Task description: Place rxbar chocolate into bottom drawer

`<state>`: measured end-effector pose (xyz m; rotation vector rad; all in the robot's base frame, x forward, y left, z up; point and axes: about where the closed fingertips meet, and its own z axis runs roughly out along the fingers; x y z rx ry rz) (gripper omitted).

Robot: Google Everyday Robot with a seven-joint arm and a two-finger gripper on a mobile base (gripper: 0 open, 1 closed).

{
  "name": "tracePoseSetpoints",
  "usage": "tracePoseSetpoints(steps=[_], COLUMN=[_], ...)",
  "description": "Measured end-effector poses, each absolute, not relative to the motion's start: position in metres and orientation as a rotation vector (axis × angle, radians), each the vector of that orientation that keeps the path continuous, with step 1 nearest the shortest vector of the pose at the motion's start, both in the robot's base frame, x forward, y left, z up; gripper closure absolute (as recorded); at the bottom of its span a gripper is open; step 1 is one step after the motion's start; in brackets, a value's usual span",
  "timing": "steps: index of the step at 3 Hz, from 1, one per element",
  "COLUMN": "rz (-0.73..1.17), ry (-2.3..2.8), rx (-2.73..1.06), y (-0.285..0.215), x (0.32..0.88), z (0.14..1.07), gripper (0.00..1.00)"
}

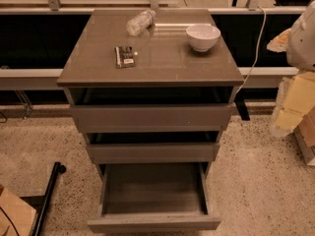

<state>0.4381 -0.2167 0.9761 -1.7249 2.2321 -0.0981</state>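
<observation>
The rxbar chocolate (125,56) lies flat on the left part of the grey-brown cabinet top (162,65), a small dark bar with a white label. The bottom drawer (153,223) is pulled far out towards me, and its inside looks empty. My gripper is in view. It and a pale rounded shape (302,36), perhaps part of my arm, show at the right edge, far from the bar.
A clear plastic bottle (140,22) lies on its side at the back of the top. A white bowl (203,36) stands at the back right. The two upper drawers (151,117) stand slightly out. Cardboard (295,104) sits at the right and a black bar (49,193) lies on the floor at left.
</observation>
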Motion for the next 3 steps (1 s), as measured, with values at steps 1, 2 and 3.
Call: tracePoseSetpoints(steps=[1, 2, 3], rz=[-0.1, -0.07, -0.008], ry=[2.23, 2.186, 2.101], rx=[-1.725, -1.774, -1.848], y=[-0.216, -0.203, -0.173], x=[0.438, 0.455, 0.498], z=[0.977, 0.969, 0.96], gripper=[0.0, 0.0, 0.0])
